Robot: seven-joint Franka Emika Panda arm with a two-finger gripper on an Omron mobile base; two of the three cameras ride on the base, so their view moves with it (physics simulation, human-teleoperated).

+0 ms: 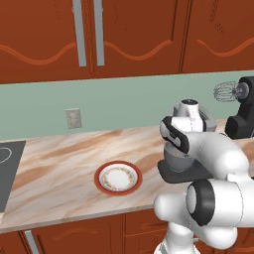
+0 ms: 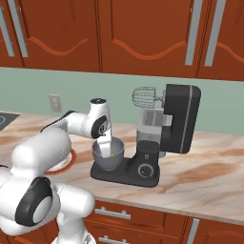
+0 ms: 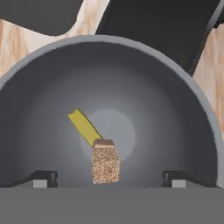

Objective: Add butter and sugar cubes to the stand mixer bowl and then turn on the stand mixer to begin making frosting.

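Gripper (image 3: 108,178) hangs spread over the bowl (image 3: 183,113), butter (image 3: 84,127) and sugar cube (image 3: 105,161) inside; next, likely, the mixer (image 2: 178,119) dial (image 2: 143,170).

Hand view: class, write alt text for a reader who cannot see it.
Looking down into the grey stand mixer bowl, a yellow butter stick and a tan sugar cube lie together near its bottom. The open hand hovers above them.
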